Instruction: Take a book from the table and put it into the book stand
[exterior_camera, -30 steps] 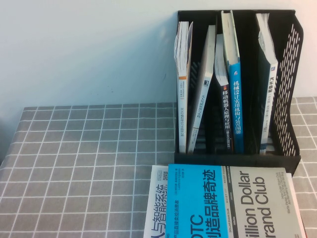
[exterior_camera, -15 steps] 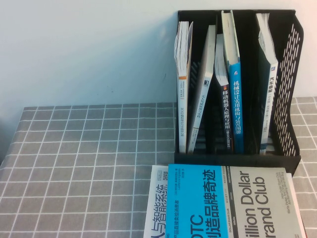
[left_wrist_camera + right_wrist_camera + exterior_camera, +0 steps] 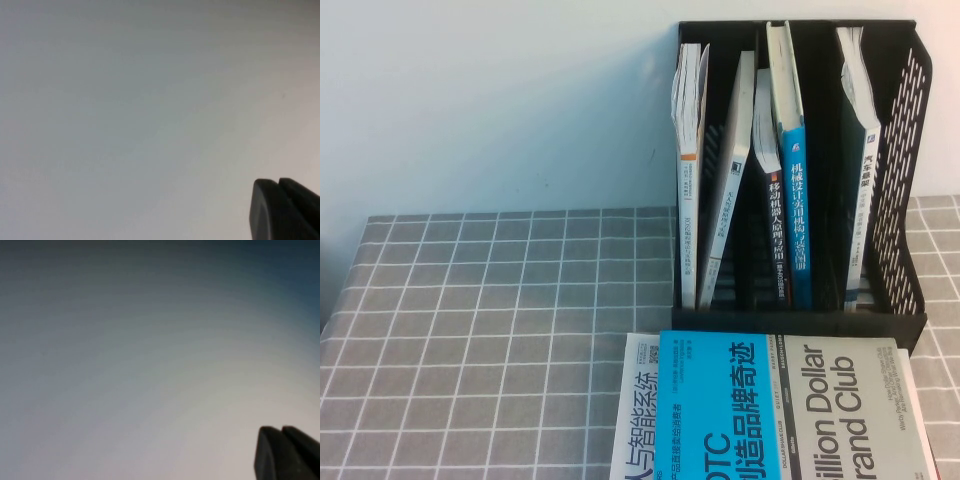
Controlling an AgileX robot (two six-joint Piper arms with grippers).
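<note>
From the high view neither arm appears. The book [image 3: 785,410] lies flat on the table [image 3: 490,330] at the near edge, blue half beside grey half, resting over a white-covered book [image 3: 638,410] and just in front of the book stand [image 3: 900,150]. The stand holds several upright and leaning volumes, among them a tall blue-spined book [image 3: 796,190].

In the left wrist view, the left gripper [image 3: 286,210] shows only as a dark tip against a pale blank surface; it is closed, and no book lies near it.

In the right wrist view, the right gripper [image 3: 287,452] likewise shows one dark tip against blank grey; it is closed.
</note>
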